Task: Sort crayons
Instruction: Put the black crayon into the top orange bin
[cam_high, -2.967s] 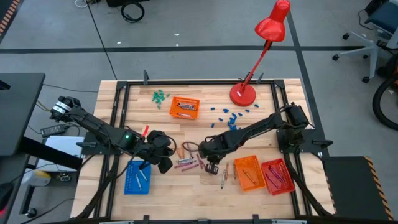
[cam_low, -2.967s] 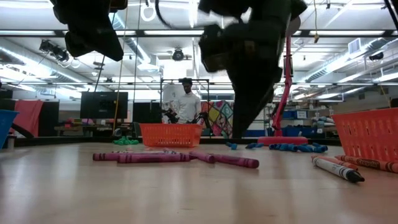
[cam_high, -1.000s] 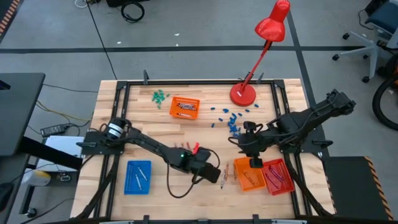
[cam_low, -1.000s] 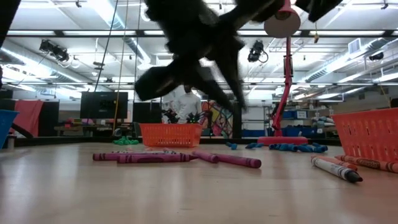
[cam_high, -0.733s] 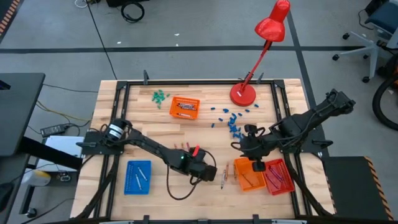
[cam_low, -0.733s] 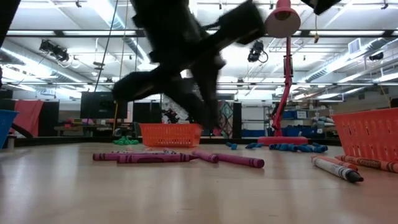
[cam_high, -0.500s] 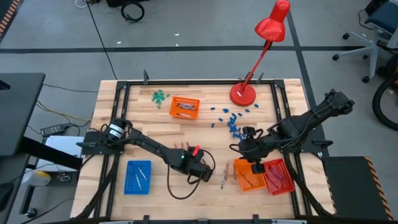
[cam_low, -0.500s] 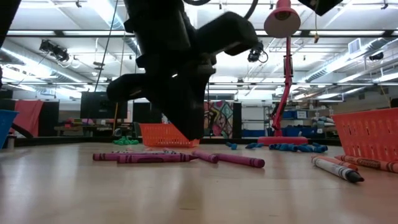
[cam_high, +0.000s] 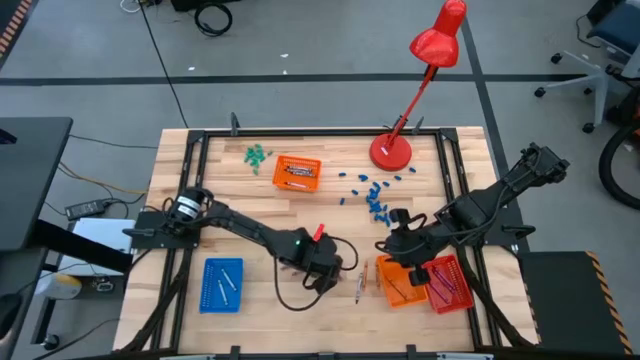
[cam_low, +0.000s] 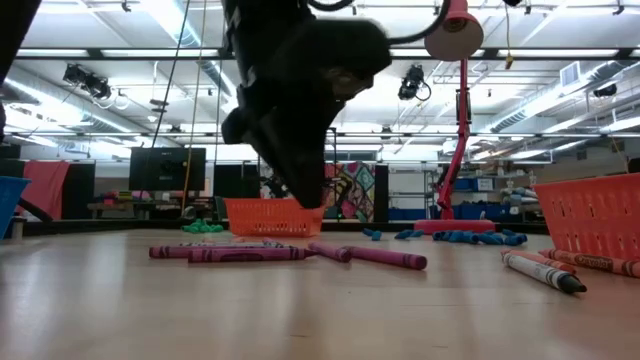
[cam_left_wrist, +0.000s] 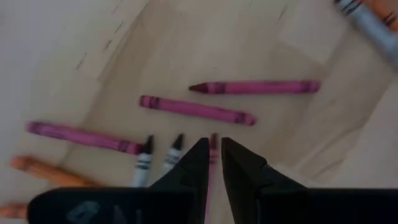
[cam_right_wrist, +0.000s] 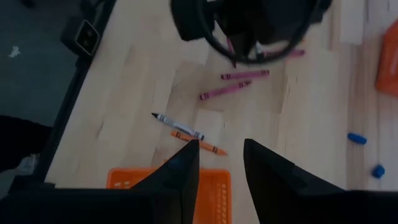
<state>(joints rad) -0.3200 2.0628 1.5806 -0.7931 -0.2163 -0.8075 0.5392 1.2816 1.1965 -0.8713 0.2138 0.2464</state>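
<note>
Left pincer (cam_left_wrist: 212, 163) sits low over the pale wood-plank counter (cam_high: 260, 205), fingers nearly shut and empty above a thin magenta crayon (cam_left_wrist: 213, 144). More paper-wrapped magenta crayons (cam_left_wrist: 197, 110) lie loose just beyond it. Right pincer (cam_right_wrist: 221, 163) hangs spread and empty above the orange lattice-plastic tray (cam_high: 398, 285), a black-tipped crayon (cam_right_wrist: 177, 126) just past its rim.

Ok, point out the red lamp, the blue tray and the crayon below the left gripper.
red lamp (cam_high: 438, 38): high view, on its shade.
blue tray (cam_high: 221, 284): high view, on its floor.
magenta crayon (cam_left_wrist: 213, 149): left wrist view, on the tip seen between the left gripper's fingers.
</note>
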